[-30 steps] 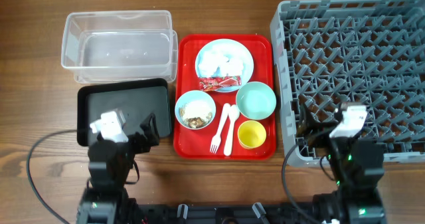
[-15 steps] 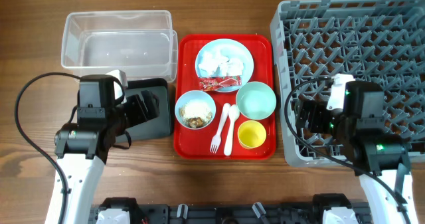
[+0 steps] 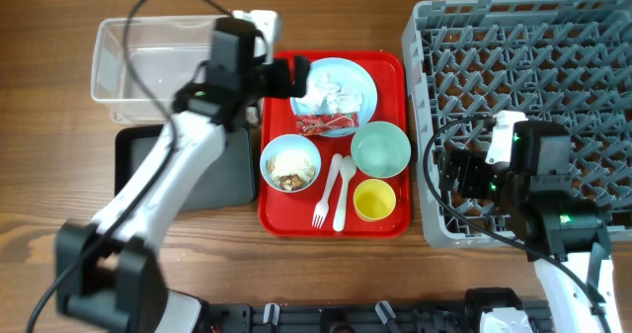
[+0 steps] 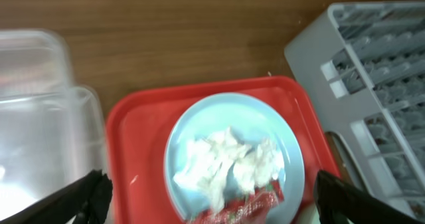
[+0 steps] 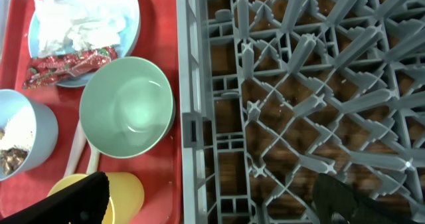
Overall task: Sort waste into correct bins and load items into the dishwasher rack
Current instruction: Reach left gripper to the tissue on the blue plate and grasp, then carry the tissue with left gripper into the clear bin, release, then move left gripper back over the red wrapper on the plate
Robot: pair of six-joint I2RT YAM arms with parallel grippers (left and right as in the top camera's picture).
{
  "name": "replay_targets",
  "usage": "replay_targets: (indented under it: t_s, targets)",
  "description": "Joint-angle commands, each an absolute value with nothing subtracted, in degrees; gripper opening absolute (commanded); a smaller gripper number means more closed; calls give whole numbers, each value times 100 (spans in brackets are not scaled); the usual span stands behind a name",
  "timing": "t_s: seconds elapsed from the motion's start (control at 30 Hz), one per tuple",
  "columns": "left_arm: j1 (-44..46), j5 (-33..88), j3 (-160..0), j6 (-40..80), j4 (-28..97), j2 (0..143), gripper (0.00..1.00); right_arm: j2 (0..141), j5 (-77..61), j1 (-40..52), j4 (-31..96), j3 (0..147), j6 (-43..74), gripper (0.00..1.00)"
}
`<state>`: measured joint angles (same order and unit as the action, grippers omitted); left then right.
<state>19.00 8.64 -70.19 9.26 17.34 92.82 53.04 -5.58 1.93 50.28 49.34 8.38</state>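
Observation:
The pale-blue plate (image 3: 363, 81) at the back of the red tray holds the crumpled white tissue (image 3: 329, 91) and the red snack wrapper (image 3: 326, 125). My left gripper (image 3: 296, 76) is open and empty high above the plate's left edge. In the left wrist view the tissue (image 4: 226, 161) and wrapper (image 4: 242, 209) lie between its open fingers (image 4: 216, 204). A blue bowl with food scraps (image 3: 290, 163), a teal bowl (image 3: 380, 147), the yellow cup (image 3: 374, 200), the fork (image 3: 322, 203) and the spoon (image 3: 342, 190) sit in front. My right gripper (image 3: 457, 178) is open over the left front edge of the grey rack (image 3: 553, 66).
The clear tub (image 3: 168, 56) stands at the back left, with the black tray (image 3: 138, 170) in front of it, partly under my left arm. The red tray (image 3: 276, 219) lies between the bins and the rack. The right wrist view shows the teal bowl (image 5: 126, 108) and the rack wall (image 5: 192, 127).
My left arm has swung from over the black tray up and right to the plate at the back of the red tray. My right arm has kept still for the last half second.

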Motion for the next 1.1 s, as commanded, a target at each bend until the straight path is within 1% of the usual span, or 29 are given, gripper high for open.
replay_targets:
  t_s: [0.0, 0.07, 0.17, 0.23, 0.27, 0.3, 0.37, 0.4, 0.43, 0.47, 0.57, 0.67, 0.73, 0.77, 0.87, 0.93, 1.0, 1.07]
  targets:
    - [2329, 738, -7135, 639, 1223, 10167, 95, 5277, -650, 207, 5022, 5068, 919, 100]
    - [2539, 738, -7135, 639, 858, 10691, 93, 5277, -650, 207, 5022, 5068, 917, 100]
    - [2759, 740, -7135, 639, 414, 11238, 92, 5277, -650, 207, 5022, 5068, 921, 100]
    - [2821, 738, -7135, 642, 268, 11509, 84, 5277, -652, 207, 5039, 5068, 921, 100]
    - [2827, 735, -7133, 639, 239, 11743, 77, 5277, -652, 207, 5063, 5068, 919, 100]
    - [2827, 735, -7133, 642, 239, 11819, 73, 5277, -652, 207, 5068, 5068, 919, 100]
    - [2823, 735, -7133, 639, 246, 11885, 52, 5277, -650, 207, 5065, 5068, 919, 100]
    - [2823, 735, -7135, 639, 224, 11876, 33, 5277, -650, 207, 5068, 5068, 917, 100]
    - [2814, 733, -7140, 642, 207, 11806, 9, 5277, -650, 207, 5065, 5068, 917, 100]
    - [2799, 733, -7140, 642, 209, 11675, 4, 5277, -650, 207, 5068, 5068, 917, 100]
    - [2705, 495, -7140, 687, 318, 11037, 4, 5277, -650, 207, 5076, 5068, 915, 100]
    - [2440, 333, -7140, 685, 794, 10119, 4, 5277, -650, 207, 5089, 5068, 915, 100]
    - [2064, 110, -7140, 685, 1256, 9524, 4, 5277, -648, 207, 5083, 5068, 913, 100]
    - [1695, 51, -7140, 683, 1581, 9216, 4, 5277, -650, 207, 5083, 5068, 915, 100]
    - [893, 56, -7137, 687, 1883, 9072, 6, 5277, -650, 207, 5083, 5068, 915, 100]
    - [574, 56, -7137, 685, 1914, 9185, 9, 5277, -650, 207, 5083, 5068, 915, 100]
    - [342, 56, -7137, 683, 1907, 9371, 15, 5277, -650, 207, 5083, 5068, 915, 100]
    - [270, 56, -7137, 683, 1914, 9518, 45, 5277, -650, 207, 5085, 5068, 915, 100]
